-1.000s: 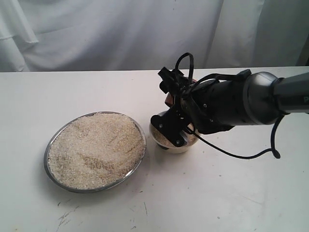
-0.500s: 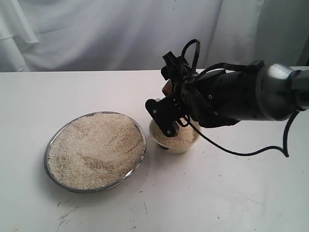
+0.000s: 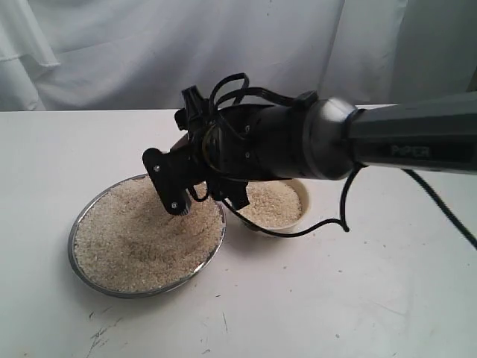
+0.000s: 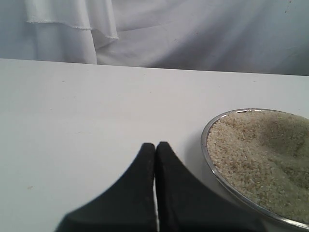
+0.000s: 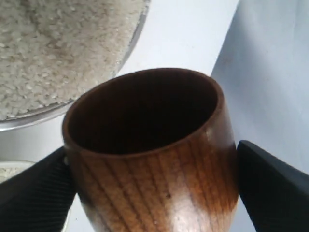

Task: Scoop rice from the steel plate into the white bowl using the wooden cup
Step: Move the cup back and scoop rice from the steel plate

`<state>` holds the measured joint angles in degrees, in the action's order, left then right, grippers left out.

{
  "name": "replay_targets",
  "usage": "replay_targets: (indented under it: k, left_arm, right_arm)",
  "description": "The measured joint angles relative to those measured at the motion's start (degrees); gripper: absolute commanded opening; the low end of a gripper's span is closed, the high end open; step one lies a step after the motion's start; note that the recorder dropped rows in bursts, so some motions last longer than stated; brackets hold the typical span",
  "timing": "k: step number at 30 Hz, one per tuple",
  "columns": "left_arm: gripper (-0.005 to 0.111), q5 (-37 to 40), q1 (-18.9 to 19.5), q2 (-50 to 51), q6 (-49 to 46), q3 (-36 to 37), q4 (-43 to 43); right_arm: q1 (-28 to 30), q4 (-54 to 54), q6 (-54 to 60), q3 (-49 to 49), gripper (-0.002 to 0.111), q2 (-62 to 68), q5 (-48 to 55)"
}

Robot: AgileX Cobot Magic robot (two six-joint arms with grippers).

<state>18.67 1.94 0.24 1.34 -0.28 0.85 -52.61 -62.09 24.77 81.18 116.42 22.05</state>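
In the right claw point(image 5: 152, 195), the wooden cup point(image 5: 149, 154), near the steel plate point(image 3: 72, 239).

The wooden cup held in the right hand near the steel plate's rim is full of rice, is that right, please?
Not quite: the wooden cup is empty. The right wrist view shows its dark inside bare. It is indeed held in the right hand, near the rim of the steel plate.

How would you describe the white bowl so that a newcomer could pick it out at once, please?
On the white table, find the wide steel plate heaped with rice. The white bowl stands close beside it, partly under the black arm. It is the smaller, cream, thick-rimmed dish, also holding rice.
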Motion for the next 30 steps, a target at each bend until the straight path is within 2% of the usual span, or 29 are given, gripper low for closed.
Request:
replay_targets:
  k: [6,16,22,30]
  left_arm:
    - [0.0,0.0,0.0,0.0,0.0,0.0,0.0]
    - [0.0,0.0,0.0,0.0,0.0,0.0,0.0]
    - [0.0,0.0,0.0,0.0,0.0,0.0,0.0]
    - [0.0,0.0,0.0,0.0,0.0,0.0,0.0]
  right_arm:
    - [-1.44,-0.03,5.69,3.24,0.0,4.96,1.69]
    - [-2.68,-6.6,11.45,10.79,0.0,12.43,0.9]
    - [-5.18,-6.96,18.22,11.18,0.0,14.33,0.9]
    - [-6.1,6.67,26.28,11.73,0.0,14.33,3.08]
